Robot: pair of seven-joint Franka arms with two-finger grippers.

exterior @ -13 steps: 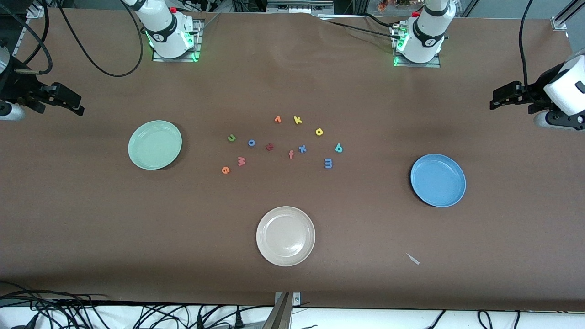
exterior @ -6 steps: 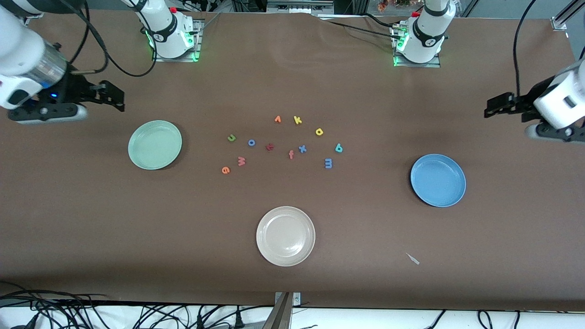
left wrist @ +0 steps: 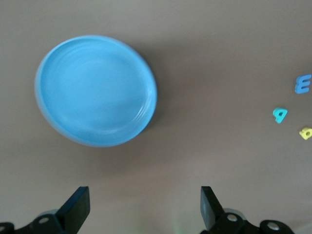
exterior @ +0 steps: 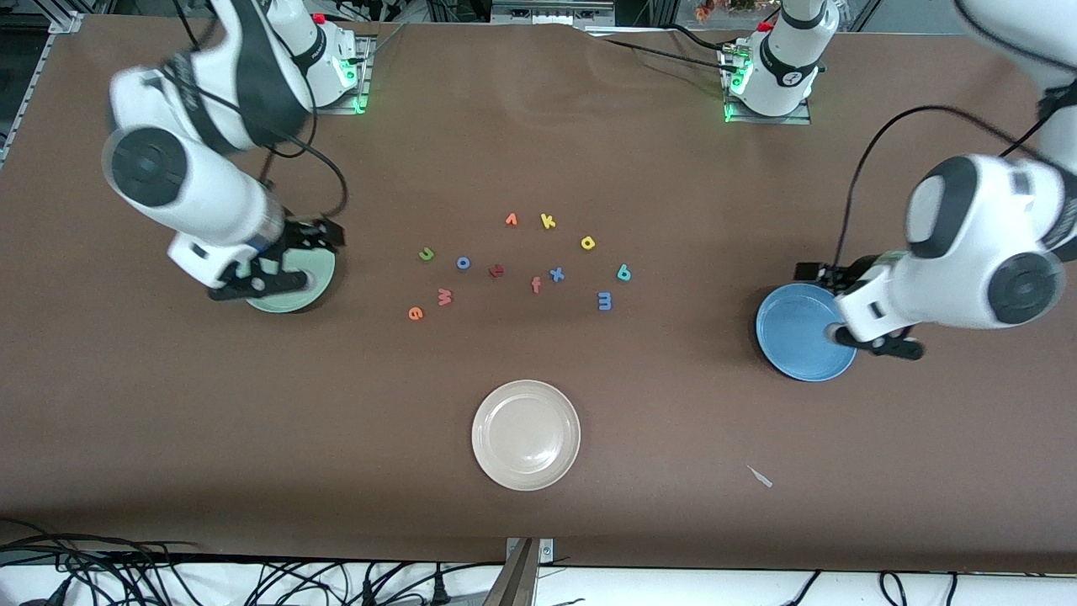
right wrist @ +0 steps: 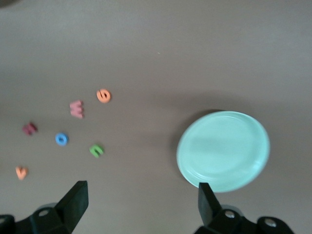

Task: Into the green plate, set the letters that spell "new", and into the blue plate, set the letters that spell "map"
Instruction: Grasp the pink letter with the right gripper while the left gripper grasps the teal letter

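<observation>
On the brown table (exterior: 673, 471), I see the round, raised-rim green plate (exterior: 290, 296) and blue plate (exterior: 795, 337) holding nothing. Foam letters lie between them: n (exterior: 427, 253), e (exterior: 416, 313), w (exterior: 444, 295); m (exterior: 604, 300), a (exterior: 587, 243), p (exterior: 623, 272). Right gripper (right wrist: 141, 207) over green plate, left gripper (left wrist: 144, 207) over blue plate, jaws spread, nothing held.
</observation>
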